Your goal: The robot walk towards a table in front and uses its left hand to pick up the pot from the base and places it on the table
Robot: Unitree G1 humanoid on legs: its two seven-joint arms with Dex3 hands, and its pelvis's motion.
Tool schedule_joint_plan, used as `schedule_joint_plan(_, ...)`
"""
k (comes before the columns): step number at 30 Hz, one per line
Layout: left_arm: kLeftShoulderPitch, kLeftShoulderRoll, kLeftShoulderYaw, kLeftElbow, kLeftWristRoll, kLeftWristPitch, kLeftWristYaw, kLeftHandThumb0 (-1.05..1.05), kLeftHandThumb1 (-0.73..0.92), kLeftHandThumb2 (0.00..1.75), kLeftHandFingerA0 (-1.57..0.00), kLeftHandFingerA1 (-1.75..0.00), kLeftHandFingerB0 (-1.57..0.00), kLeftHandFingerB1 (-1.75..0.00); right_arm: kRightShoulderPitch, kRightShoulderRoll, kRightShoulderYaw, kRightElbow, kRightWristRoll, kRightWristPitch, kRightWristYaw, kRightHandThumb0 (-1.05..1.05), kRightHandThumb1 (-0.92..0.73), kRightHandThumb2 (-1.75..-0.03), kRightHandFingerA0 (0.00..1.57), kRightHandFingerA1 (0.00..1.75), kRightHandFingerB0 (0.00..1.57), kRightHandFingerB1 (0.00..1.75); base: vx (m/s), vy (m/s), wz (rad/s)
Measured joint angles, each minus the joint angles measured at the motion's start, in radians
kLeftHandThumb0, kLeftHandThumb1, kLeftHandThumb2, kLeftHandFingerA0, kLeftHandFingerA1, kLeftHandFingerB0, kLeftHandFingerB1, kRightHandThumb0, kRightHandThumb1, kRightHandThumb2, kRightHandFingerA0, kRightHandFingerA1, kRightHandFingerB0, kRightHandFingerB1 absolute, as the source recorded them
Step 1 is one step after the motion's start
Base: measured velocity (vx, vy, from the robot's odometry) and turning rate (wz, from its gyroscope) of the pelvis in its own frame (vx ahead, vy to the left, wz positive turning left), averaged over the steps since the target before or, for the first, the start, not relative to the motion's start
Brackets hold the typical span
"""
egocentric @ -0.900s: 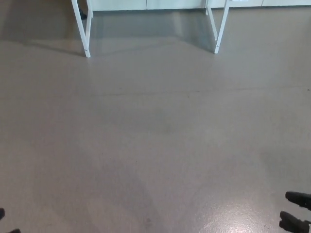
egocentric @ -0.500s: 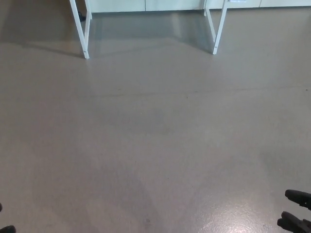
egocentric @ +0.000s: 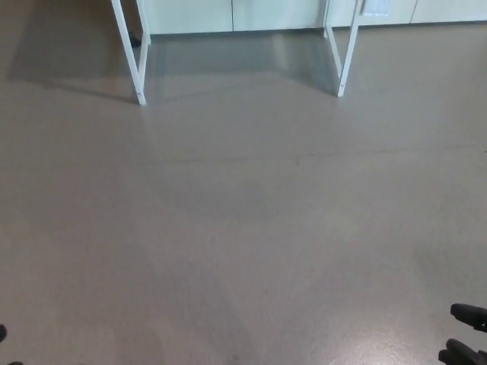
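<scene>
Left hand (egocentric: 2, 332) barely shows, open or shut I cannot tell; table legs (egocentric: 134, 76) stand far ahead, no pot seen.

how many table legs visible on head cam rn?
4. Front left leg and front right leg, plus rear left leg and rear right leg close behind them at the top edge. Tabletop is out of frame; more may be hidden.

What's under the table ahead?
Between the white table legs, bare grey floor in shadow shows, with pale cabinet fronts behind. The tabletop is out of frame, so the pot and base cannot be seen.
</scene>
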Motion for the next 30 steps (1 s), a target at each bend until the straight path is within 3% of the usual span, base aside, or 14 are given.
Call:
schedule_joint_plan(6, 0.004, 0.011, -0.013, 0.005, 0.002, -0.013, 0.008, -0.12, 0.51, 0.55, -0.4, -0.38, -0.46, -0.36, 0.003, 0.009, 0.015, 0.013, -0.001, -0.011, 0.001, -0.64, -0.31, -0.66, 0.84, 0.51, 0.61, 0.46, 0.18, 0.305, -0.21)
schedule_joint_plan(12, 0.01, 0.024, -0.017, -0.006, 0.001, -0.016, 0.014, -0.13, 0.53, 0.56, -0.37, -0.37, -0.41, -0.35, 0.002, 0.009, 0.029, 0.018, -0.003, -0.029, 0.0, -0.64, -0.32, -0.66, 0.86, 0.52, 0.59, 0.45, 0.24, 0.11, 0.06)
schedule_joint_plan(30, 0.016, 0.018, -0.029, -0.002, -0.002, -0.03, 0.011, -0.13, 0.52, 0.55, -0.39, -0.38, -0.41, -0.35, 0.0, -0.013, 0.051, 0.015, -0.012, -0.05, -0.024, -0.68, -0.33, -0.68, 0.85, 0.52, 0.58, 0.45, 0.28, -0.16, 0.15)
